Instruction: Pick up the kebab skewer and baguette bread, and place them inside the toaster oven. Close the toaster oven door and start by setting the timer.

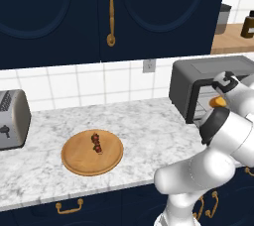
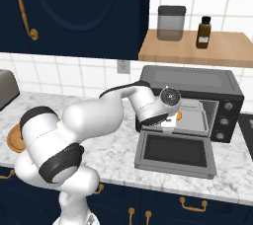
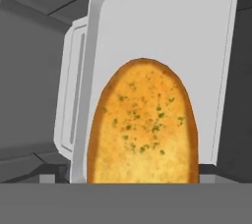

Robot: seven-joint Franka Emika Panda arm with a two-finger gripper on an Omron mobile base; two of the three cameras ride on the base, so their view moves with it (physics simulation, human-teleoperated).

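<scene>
Marble counter (image 1: pixel 149 131) under dark navy cabinets (image 1: pixel 54 17), white tile backsplash behind. Silver slot toaster (image 1: pixel 12 119) at the far left of the counter. Round wooden plate (image 1: pixel 92 152) sits left of centre, near the front edge; the kebab skewer (image 1: pixel 96 142) lies on it, dark meat chunks on a thin stick.

Toaster oven (image 2: pixel 190 93) stands at the right, against the wall, below a wooden shelf (image 2: pixel 197 49) carrying a grey canister (image 2: pixel 171 22) and a dark bottle (image 2: pixel 202 32). Toaster oven door (image 2: pixel 175 154) is dropped fully open, lying flat toward the near side.

Arm reaches into the oven mouth. Baguette bread (image 3: pixel 142 125) lies on the pale tray (image 3: pixel 162 26) inside the oven, herb-flecked golden crust, long axis running side to side across the cavity. From the right base camera a sliver of its orange end shows just beside the hand (image 2: pixel 168 108).

Gripper: fingertips not discernible in the hand camera; from the base cameras the hand hides them. Whether the jaws are parted or gripping the bread cannot be told.
</scene>
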